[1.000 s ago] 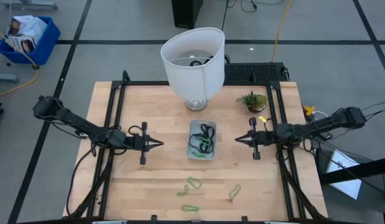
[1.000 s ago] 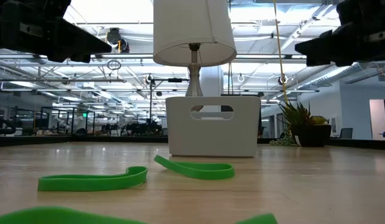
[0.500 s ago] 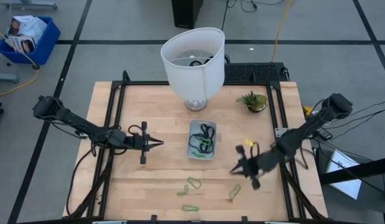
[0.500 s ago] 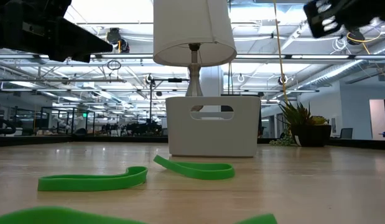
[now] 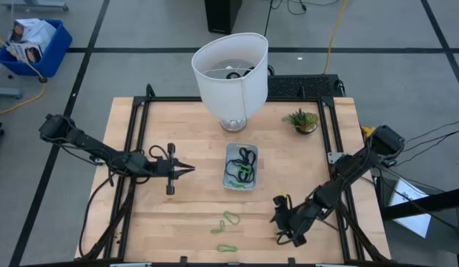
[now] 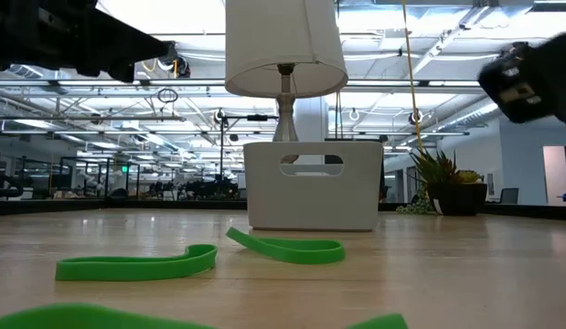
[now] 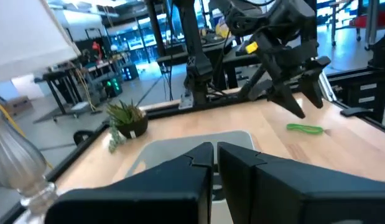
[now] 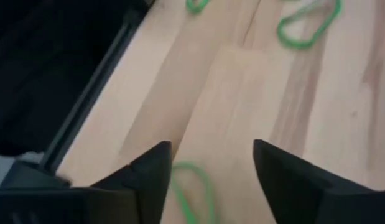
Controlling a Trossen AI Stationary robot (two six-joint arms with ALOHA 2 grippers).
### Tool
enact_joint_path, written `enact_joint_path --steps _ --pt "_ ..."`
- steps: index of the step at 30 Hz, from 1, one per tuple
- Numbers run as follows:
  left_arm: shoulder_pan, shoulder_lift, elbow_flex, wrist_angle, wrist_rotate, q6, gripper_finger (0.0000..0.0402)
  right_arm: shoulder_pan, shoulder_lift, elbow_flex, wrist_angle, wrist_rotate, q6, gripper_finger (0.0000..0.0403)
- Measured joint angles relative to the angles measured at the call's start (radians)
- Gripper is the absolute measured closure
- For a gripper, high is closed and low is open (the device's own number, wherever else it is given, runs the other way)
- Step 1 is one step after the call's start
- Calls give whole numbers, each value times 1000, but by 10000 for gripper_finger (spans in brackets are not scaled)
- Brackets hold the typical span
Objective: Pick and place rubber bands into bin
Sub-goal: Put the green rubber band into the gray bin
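Swinging down fast, the right gripper [image 5: 281, 231] has dropped from beside the bin to the front right of the tabletop [image 5: 185, 133], and it now hangs low over a green rubber band [image 8: 193, 194] that lies flat on the wood between its two fingers [image 8: 148, 171]. Those fingers stand wide apart, with nothing in them, and the band is not yet touched as far as I can see. Over on the other side, the left gripper [image 5: 186, 170] has stayed just where it was, waiting to the left of the bin [image 5: 242, 166], fingers [image 7: 191, 163] drawn almost together and holding nothing. That bin sits in the middle of the tabletop, in front of the big white lampshade [image 5: 230, 70], and already carries a tangle of black and green bands [image 5: 244, 165]. Three more green bands lie loose near the front edge: two [image 5: 229, 221] further in, one [image 5: 227, 248] close to the edge, all well left of the right gripper. A small potted plant [image 5: 301, 119] stands at the back right, apart from all this.
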Motion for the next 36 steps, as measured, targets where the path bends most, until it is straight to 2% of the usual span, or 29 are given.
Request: enact_joint_path --steps 3,6,12,20,24,30,36 --pt "-3 0 0 -16 0 -41 371 21 2 0 -40 4 30 162" --pt "-4 0 0 -47 1 -47 371 38 1 0 -67 34 30 155" --pt "-4 0 0 -69 1 -64 371 49 35 0 -76 64 -2 164" --pt "-4 0 0 -90 1 -73 371 73 128 0 -66 28 25 171" --pt "-3 0 0 -90 1 -73 371 87 167 3 -60 45 29 176" --pt "-3 0 0 -91 1 -73 371 88 211 5 -62 46 28 205" --pt "-3 0 0 -97 2 -73 371 87 220 3 -62 28 29 265"
